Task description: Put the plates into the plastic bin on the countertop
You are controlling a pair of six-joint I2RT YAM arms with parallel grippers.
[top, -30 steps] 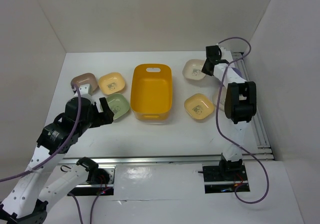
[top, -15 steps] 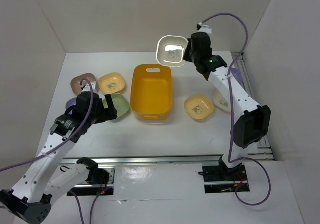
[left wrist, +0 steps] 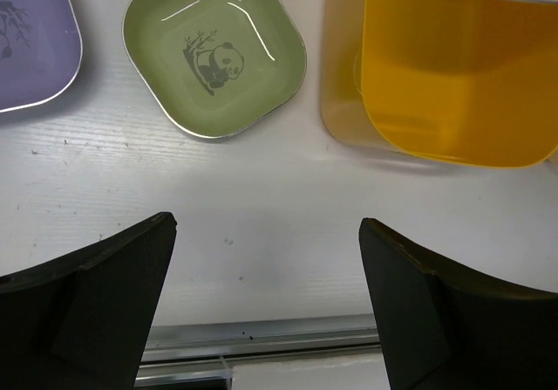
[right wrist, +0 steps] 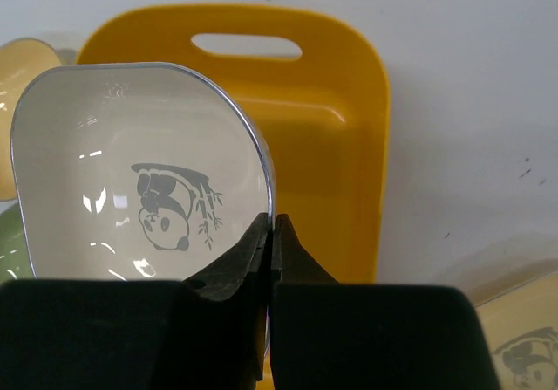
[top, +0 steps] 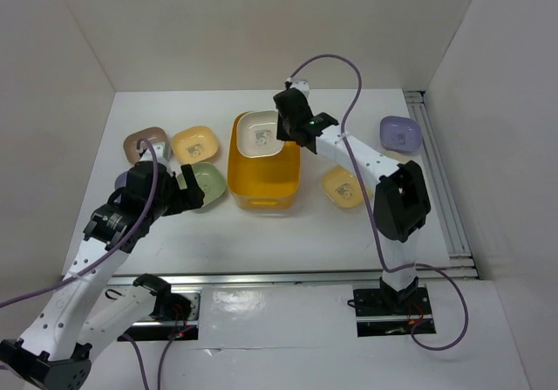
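Observation:
The yellow-orange plastic bin [top: 266, 179] [right wrist: 344, 137] [left wrist: 453, 76] stands mid-countertop. My right gripper [top: 283, 131] [right wrist: 272, 222] is shut on the rim of a cream plate [top: 260, 134] [right wrist: 139, 194], which hangs level over the bin's far end, near the handle slot. My left gripper [top: 187, 189] [left wrist: 266, 224] hovers open and holds nothing, just in front of a green plate [top: 209, 183] [left wrist: 214, 52]. On the countertop lie a taupe plate [top: 144, 143], a yellow plate [top: 194, 144], a partly hidden lavender plate [top: 125, 181] [left wrist: 30, 45], another yellow plate [top: 343, 187] and another lavender plate [top: 400, 132].
White walls close in the left, back and right. A metal rail [top: 288, 277] [left wrist: 261, 338] runs along the near edge, and another rail [top: 440, 181] runs down the right side. Purple cables loop over both arms.
My right arm has lifted the cream plate from the back right and swung it left, over the bin. The left arm has shifted only slightly, its gripper still open.

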